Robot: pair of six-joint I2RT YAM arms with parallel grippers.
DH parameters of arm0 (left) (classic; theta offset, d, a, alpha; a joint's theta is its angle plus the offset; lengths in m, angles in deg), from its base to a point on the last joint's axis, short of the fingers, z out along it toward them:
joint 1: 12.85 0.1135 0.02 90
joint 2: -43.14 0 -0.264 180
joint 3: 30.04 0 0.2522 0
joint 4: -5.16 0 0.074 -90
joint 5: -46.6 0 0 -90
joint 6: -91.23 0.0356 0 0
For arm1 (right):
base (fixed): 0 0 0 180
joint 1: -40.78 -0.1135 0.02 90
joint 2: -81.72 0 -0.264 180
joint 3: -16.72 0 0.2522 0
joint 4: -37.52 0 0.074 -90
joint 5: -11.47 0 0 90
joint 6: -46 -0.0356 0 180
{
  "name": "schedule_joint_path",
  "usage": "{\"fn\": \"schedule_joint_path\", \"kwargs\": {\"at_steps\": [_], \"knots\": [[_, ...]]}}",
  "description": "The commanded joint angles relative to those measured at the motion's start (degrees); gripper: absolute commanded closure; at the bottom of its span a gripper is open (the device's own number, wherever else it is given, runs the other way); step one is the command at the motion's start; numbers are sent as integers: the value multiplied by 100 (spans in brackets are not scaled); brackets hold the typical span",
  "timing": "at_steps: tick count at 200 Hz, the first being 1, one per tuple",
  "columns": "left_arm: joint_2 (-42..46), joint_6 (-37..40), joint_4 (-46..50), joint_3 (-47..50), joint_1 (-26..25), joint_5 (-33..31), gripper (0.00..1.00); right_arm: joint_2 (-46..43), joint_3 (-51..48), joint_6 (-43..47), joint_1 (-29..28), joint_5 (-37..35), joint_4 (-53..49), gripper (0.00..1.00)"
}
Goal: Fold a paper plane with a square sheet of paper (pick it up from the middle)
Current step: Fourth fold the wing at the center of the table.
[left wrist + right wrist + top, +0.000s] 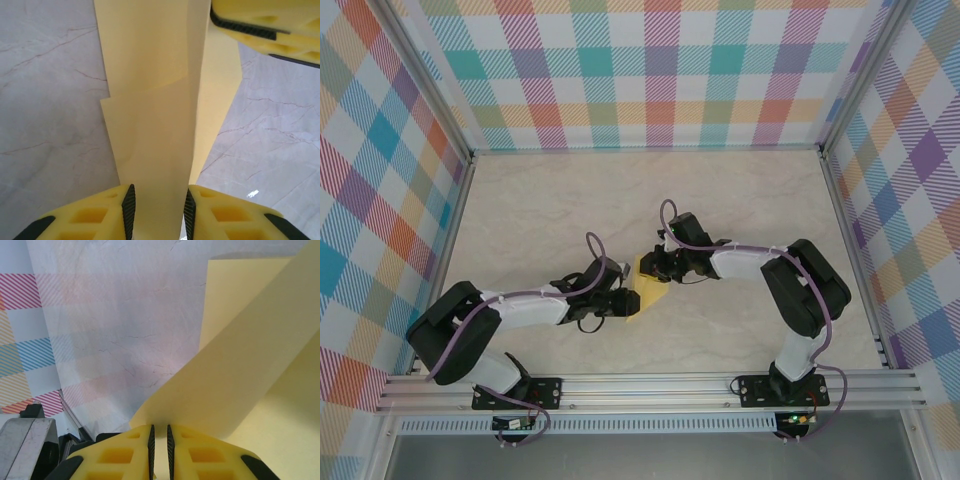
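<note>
Closest in, the left gripper (159,197) stands with its jaws parted. A folded band of the yellow paper (155,100) runs straight through the gap and fills it from pad to pad. I can't tell whether the pads actually press on it. Ahead of those jaws and off to the right, the right gripper (240,37) meets the paper's far end.

Seen from above, the left gripper (623,303) sits at the paper's lower left edge. The yellow paper (648,293) is held between the two sets of jaws, over the marbled table (550,200). The right gripper (657,266) comes in at its upper edge.

On the right wrist, the right gripper (159,432) has its jaws drawn almost together, pinching a thin edge of the sheet. From there the yellow paper (240,370) rises ahead of the jaws and spreads to their right in overlapping layers. The table (125,315) lies beyond, and a plaid wall (30,350) is off to the left.
</note>
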Motion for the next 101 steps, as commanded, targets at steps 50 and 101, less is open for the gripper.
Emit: {"fn": "schedule_joint_path", "kwargs": {"at_steps": [50,101], "knots": [[-297,171,161,-335,-237,-365,79,97,117,130,-34,35,-196,83],[-372,252,209,-384,-271,-490,83,64,102,161,-33,19,-252,83]]}}
